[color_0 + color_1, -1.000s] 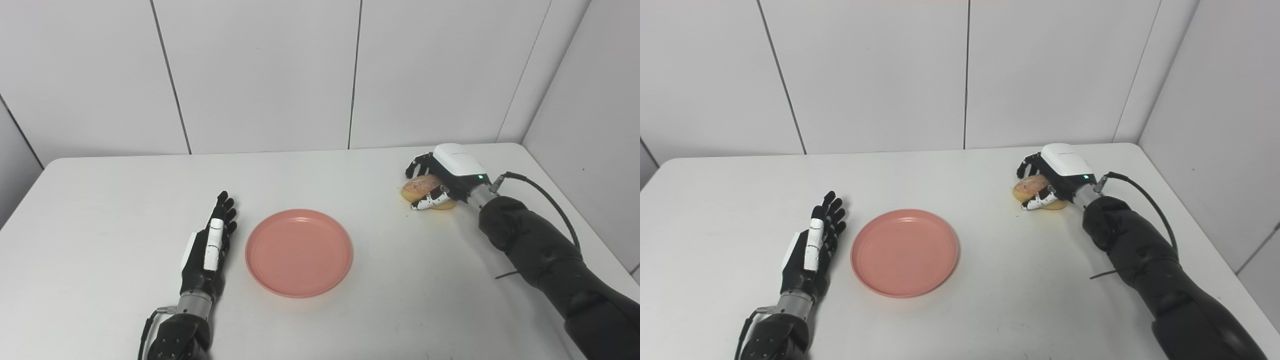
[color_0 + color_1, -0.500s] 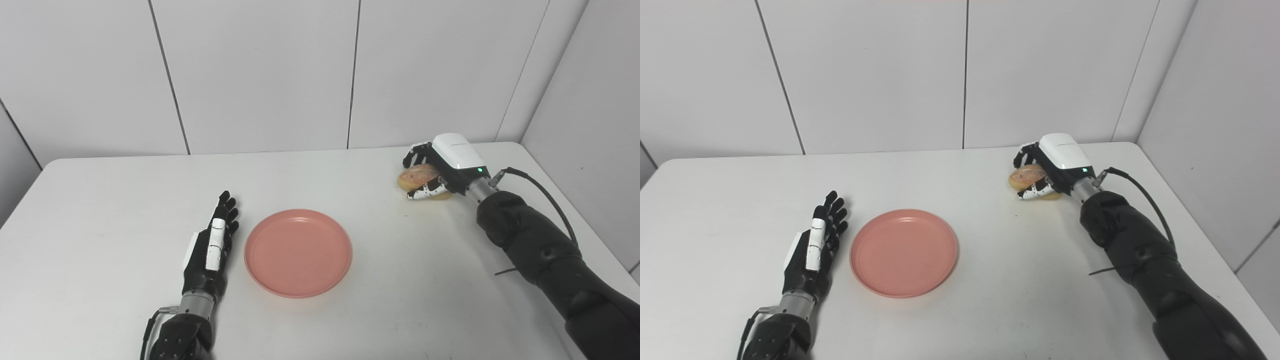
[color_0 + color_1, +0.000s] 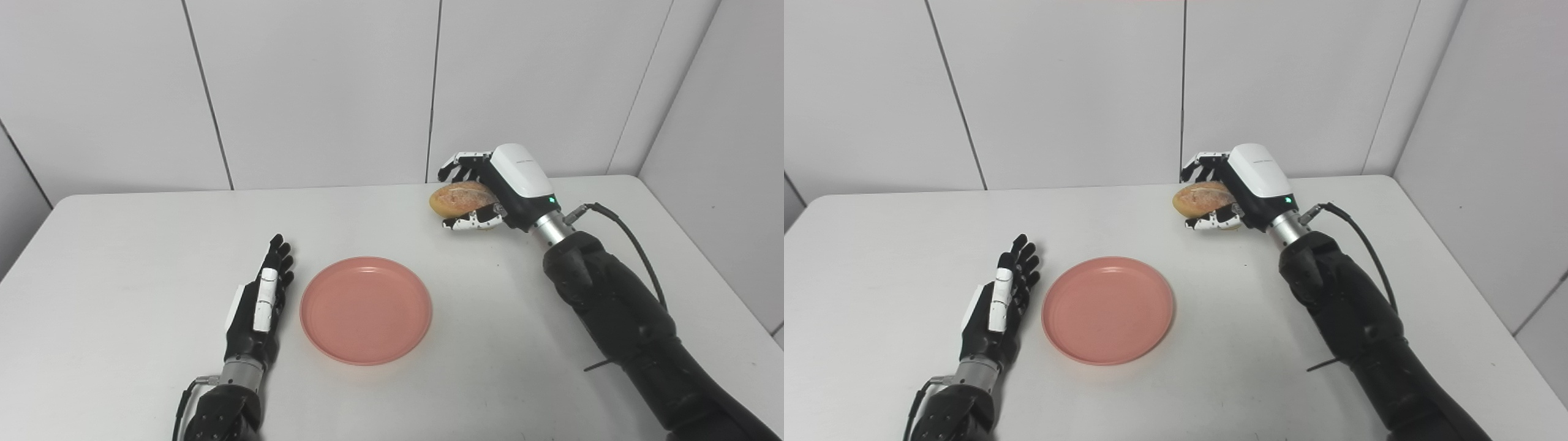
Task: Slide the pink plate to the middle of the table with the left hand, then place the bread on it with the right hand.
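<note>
- Plate (image 3: pixel 365 309) is seen lower centre of the frame, flat on the table (image 3: pixel 122 245), roughly mid-table; the slide step is judged done.
- Left hand (image 3: pixel 260 303) is laid on the table just beside the plate's left rim, apart from it; fingers are extended and slightly spread, nothing is held.
- Bread (image 3: pixel 460 197) is held in the right hand (image 3: pixel 490 190), upper centre-right of the frame; fingers are curled over its top, the thumb is tucked beneath, so the hand is clamped on it.
- Bread is judged clear of the table: a gap shows below it in both views.
- Bread is placed well apart from the plate, above and to the right of it in the frame.
- Remaining, as judged: bread to be carried down-left over the plate, lowered onto it, and released.
- Plate is seen empty; placement is not yet done.
</note>
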Available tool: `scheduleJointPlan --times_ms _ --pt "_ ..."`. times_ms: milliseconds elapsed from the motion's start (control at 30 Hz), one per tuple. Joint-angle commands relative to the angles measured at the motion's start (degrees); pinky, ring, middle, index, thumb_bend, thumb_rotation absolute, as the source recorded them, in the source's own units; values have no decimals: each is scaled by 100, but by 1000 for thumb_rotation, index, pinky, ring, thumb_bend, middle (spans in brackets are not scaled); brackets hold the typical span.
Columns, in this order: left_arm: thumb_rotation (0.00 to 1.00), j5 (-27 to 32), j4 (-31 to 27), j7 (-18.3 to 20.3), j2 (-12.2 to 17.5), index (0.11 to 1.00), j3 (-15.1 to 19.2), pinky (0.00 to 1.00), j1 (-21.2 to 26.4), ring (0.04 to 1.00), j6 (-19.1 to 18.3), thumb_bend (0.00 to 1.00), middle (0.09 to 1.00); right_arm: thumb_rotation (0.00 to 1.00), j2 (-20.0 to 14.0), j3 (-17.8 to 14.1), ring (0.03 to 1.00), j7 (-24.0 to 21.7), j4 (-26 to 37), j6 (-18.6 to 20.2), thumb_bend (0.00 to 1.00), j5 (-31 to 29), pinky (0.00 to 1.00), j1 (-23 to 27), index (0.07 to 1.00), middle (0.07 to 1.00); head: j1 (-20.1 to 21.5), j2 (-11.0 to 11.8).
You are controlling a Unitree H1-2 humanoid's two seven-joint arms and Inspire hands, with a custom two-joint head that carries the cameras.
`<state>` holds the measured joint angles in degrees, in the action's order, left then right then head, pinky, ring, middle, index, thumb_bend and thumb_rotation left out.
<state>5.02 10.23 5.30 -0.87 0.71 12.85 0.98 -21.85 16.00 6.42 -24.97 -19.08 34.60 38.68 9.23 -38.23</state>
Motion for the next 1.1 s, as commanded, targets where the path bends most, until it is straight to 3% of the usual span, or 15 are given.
scheduleJointPlan --times_ms 0,100,167,233,433,700,767,967,1067 --pt "1000 -3 -191 -15 -36 1000 -35 1000 144 1000 180 732 1000 0 -4 -121 365 -38 329 6 506 -95 269 210 547 461 -20 -8" --pt "1000 -22 -215 -34 -42 1000 -42 1000 137 1000 148 732 1000 0 126 -107 399 -174 539 65 513 -94 230 177 494 501 -32 -11" --pt "1000 -29 -218 -46 -45 1000 -49 1000 134 1000 151 732 1000 0 213 -84 394 -298 667 94 511 -125 308 156 530 471 -36 -17" --pt "1000 -29 -217 -43 -43 1000 -59 1000 132 1000 165 732 1000 0 308 -74 375 -397 779 101 508 -154 277 126 545 456 -45 -16" --pt "1000 -37 -240 -68 -59 1000 -82 1000 126 1000 149 725 1000 0 585 -12 381 -549 1024 102 508 -69 311 18 550 473 -106 -18" --pt "1000 -109 -243 -132 -81 1000 -131 1000 135 1000 161 708 1000 0 983 219 403 -575 964 -185 516 -109 239 -128 490 505 -254 -26" --pt "1000 -114 -242 -149 -91 1000 -140 1000 138 1000 158 713 1000 0 1032 269 366 -564 953 -206 509 -69 242 -153 538 470 -300 -29" --pt "1000 -126 -238 -194 -150 1000 -174 1000 150 1000 171 707 1000 0 1152 483 372 -469 719 -455 509 42 279 -224 546 453 -542 -54" --pt "1000 -192 -234 -232 -164 1000 -210 1000 148 1000 199 703 1000 0 1197 508 403 -559 718 -369 516 1 218 -334 492 494 -647 -57"
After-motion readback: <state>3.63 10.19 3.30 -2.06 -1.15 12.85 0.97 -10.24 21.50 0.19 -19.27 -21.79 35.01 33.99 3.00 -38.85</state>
